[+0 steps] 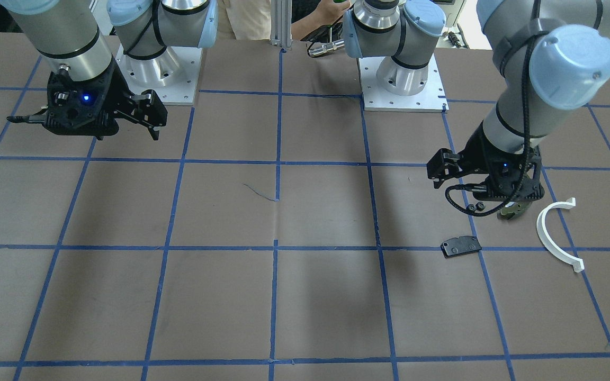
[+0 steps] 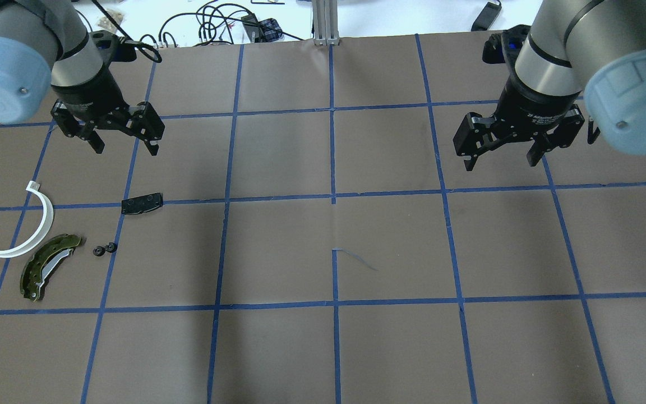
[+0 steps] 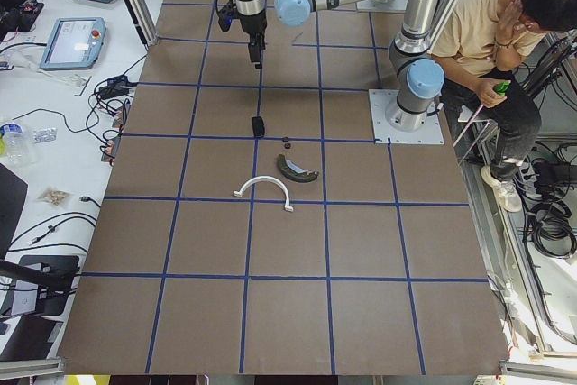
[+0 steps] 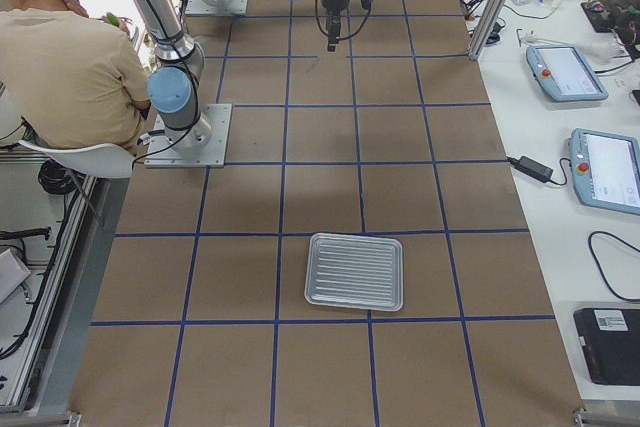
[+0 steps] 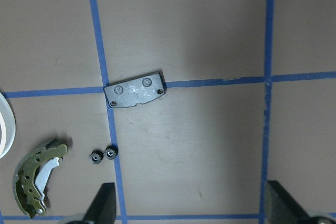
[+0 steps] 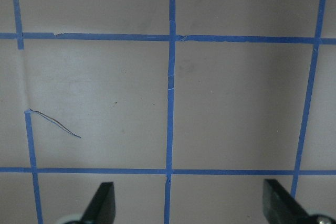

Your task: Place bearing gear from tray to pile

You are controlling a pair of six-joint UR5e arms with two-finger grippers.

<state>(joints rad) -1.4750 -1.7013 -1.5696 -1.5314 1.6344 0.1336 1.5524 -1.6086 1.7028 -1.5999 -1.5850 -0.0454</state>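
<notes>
Two small black bearing gears point(image 2: 104, 249) lie side by side on the brown table next to the pile; they also show in the left wrist view point(image 5: 103, 155). The pile holds an olive-green brake shoe point(image 2: 48, 266), a white arc piece point(image 2: 31, 224) and a flat black pad point(image 2: 142, 203). My left gripper point(image 2: 127, 148) hovers open and empty above and beyond the pad. My right gripper point(image 2: 499, 163) hovers open and empty over bare table at the far right. The metal tray point(image 4: 355, 271) shows fully only in the exterior right view and looks empty.
A seated person point(image 3: 487, 33) is behind the robot bases point(image 1: 403, 79). Cables point(image 2: 216, 22) lie past the table's far edge. A thin dark scratch point(image 6: 52, 123) marks the paper below my right gripper.
</notes>
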